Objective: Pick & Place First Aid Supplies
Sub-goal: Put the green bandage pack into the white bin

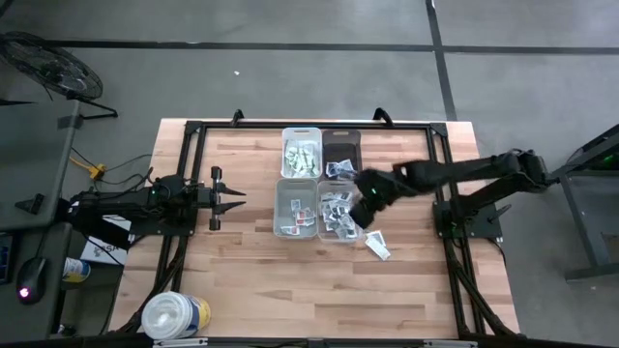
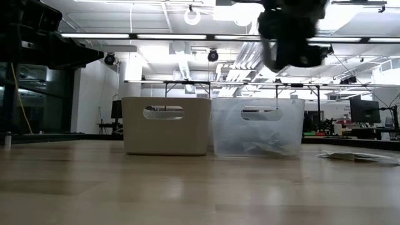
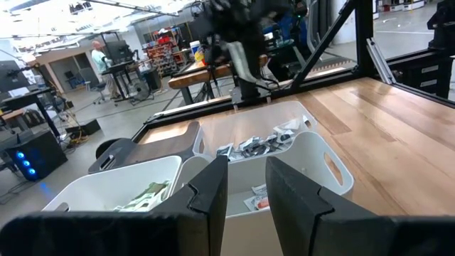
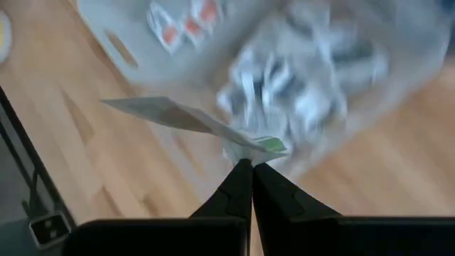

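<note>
Right wrist view: packet (image 4: 186, 117) pinched in right hand (image 4: 251, 168).

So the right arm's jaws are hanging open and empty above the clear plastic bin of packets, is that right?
Not quite. The right gripper is above the clear plastic bin of packets, but its jaws are shut, pinching a small flat white paper packet with green print by one end. The right wrist view shows this.

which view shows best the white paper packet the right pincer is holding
The right wrist view: the white paper packet with green print sits pinched at the shut tips of the right pincer. In the high view the arm hides it; the low and left wrist views show it only as a pale strip.
</note>
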Available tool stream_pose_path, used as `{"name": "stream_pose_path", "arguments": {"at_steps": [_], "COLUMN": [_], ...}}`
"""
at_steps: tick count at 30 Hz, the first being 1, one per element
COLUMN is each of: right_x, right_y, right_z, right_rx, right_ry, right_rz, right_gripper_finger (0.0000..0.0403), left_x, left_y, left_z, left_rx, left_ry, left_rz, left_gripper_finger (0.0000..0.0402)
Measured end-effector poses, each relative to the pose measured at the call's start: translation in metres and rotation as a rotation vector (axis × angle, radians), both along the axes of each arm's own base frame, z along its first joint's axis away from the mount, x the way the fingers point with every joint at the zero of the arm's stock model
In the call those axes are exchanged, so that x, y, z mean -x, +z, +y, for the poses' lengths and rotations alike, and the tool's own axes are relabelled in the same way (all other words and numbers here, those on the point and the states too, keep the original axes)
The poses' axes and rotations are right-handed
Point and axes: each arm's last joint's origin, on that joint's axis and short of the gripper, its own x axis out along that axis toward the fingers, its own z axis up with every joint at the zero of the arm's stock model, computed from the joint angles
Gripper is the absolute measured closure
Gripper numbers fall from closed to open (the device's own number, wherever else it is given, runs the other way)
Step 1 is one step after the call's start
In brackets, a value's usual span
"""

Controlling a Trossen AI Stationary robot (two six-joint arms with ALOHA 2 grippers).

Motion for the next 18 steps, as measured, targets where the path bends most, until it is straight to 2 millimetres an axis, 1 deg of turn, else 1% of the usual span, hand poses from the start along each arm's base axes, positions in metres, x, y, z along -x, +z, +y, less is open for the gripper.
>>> {"name": "stream_pose_path", "arguments": {"at_steps": [4, 10, 18], "right_x": [-0.023, -0.059, -0.109], "right_y": [0.014, 0.022, 0.011], "right_z": [-0.024, -0.061, -0.106], "right_rx": [0.079, 0.148, 0.187], "right_ry": [0.045, 0.069, 0.056], "right_rz": [-0.039, -0.059, -0.062], "right_gripper_finger": [0.0403, 0.0403, 0.0403], "left_x": [0.0, 0.0, 0.0], "left_y": [0.0, 0.0, 0.0], "left_z": [0.0, 0.0, 0.0], "left_rx": [0.0, 0.0, 0.0], "left_ry": [0.0, 0.0, 0.0], "left_rz": [0.0, 0.0, 0.0], "left_gripper_finger": [0.0305, 0.0305, 0.0305]}}
